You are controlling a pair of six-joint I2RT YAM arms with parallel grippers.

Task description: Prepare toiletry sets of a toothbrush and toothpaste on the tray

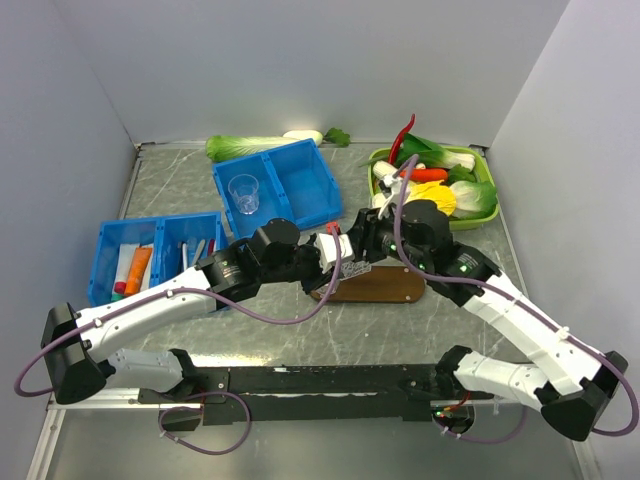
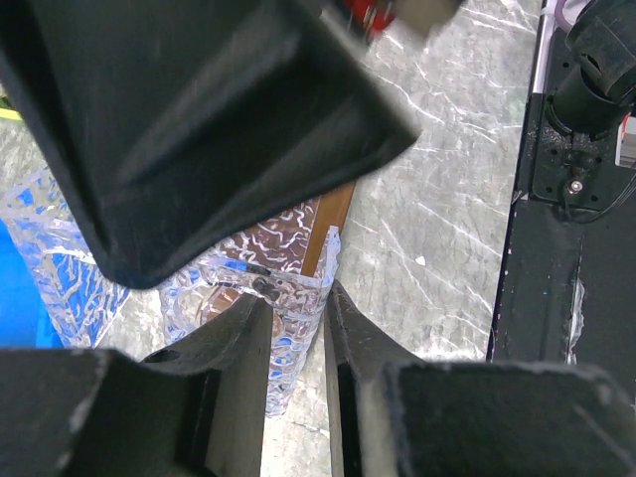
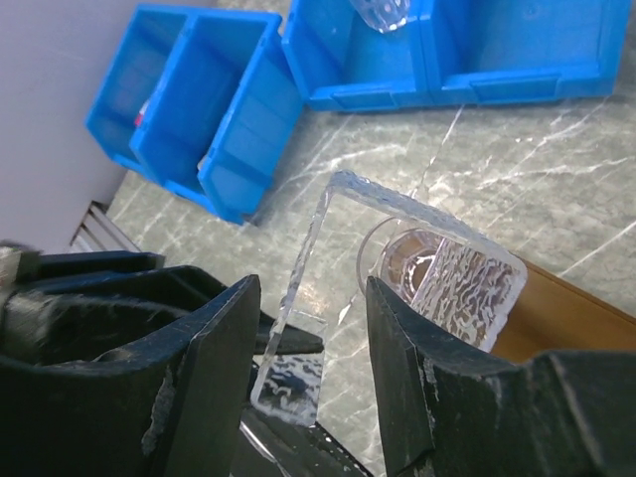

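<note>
Step in hand, seemingly: a clear plastic piece is being held over the tray (image 1: pixel 385 288)'s L end. Its edge is pinched tight by the left gripper (image 2: pixel 296 323). The right gripper (image 3: pixel 313 298) is part-open astride the edge, no contact seen. Next, prob.: piece to be stood upright & released, then a brush (image 1: pixel 197 252) + tube (image 1: pixel 124 265) fetched from the bin (image 1: pixel 130 224). No writing can be read.

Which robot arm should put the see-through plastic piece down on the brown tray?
Probably left. The left gripper pinches the edge of the clear plastic piece well above the wooden tray; the right gripper only straddles the piece's edge, with gaps.
</note>
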